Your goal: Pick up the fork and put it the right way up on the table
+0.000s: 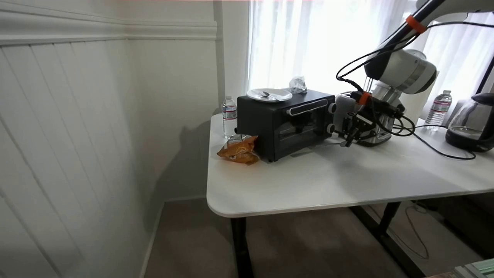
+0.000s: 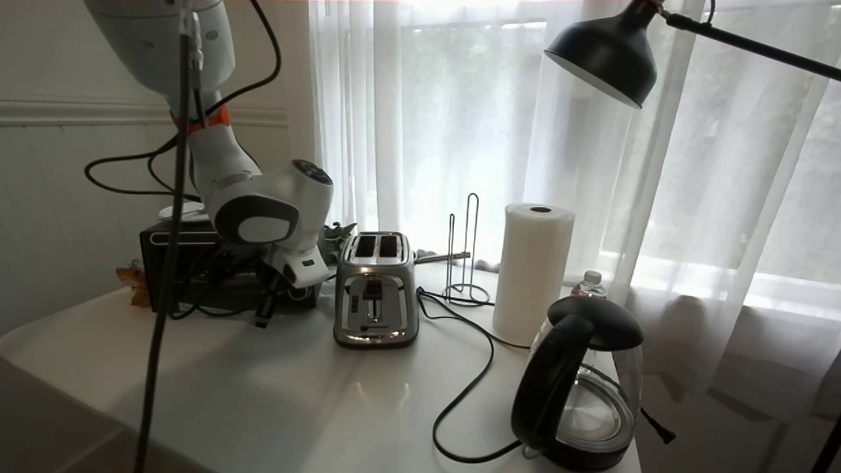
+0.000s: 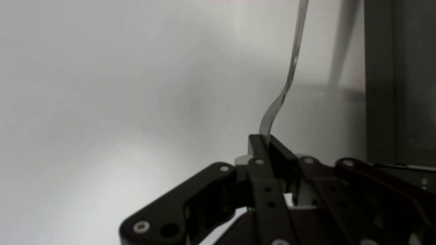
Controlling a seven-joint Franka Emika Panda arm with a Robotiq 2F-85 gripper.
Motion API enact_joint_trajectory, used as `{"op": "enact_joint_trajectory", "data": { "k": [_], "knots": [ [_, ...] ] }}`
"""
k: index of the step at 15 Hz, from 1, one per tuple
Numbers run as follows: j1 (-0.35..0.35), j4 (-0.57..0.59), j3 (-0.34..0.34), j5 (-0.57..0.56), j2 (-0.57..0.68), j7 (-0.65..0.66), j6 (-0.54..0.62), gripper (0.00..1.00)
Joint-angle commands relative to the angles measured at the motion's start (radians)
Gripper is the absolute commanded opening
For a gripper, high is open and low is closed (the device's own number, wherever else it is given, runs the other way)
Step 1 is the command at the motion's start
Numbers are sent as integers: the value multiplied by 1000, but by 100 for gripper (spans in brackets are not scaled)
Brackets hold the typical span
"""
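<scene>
White panelled wall [image 1: 77, 116] at left; then the white, round-cornered table [image 1: 247, 189] with a black toaster oven [image 1: 256, 123]. Near the oven's front the fork [image 3: 295, 56] is over the table — curved end pinched in the gripper [image 3: 265, 141], fingers together. Sheer curtains [image 1: 328, 46] behind; glass kettle [image 1: 465, 123] at right.

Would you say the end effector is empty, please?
No, in the wrist view the end effector is closed on one end of the fork.

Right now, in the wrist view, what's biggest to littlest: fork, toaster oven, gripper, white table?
1. white table
2. gripper and black toaster oven: unsure which, since the gripper is closer up
3. fork, partly hidden
</scene>
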Motion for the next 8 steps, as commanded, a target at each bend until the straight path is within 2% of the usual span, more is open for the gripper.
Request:
{"op": "enact_joint_trajectory", "data": {
  "k": [1, 5, 8],
  "knots": [
    [43, -14, -42, 42, -25, -59, -12, 7],
    [46, -52, -39, 60, -71, -110, -12, 7],
    [39, -31, -39, 85, -51, -143, -34, 2]
  ]
}}
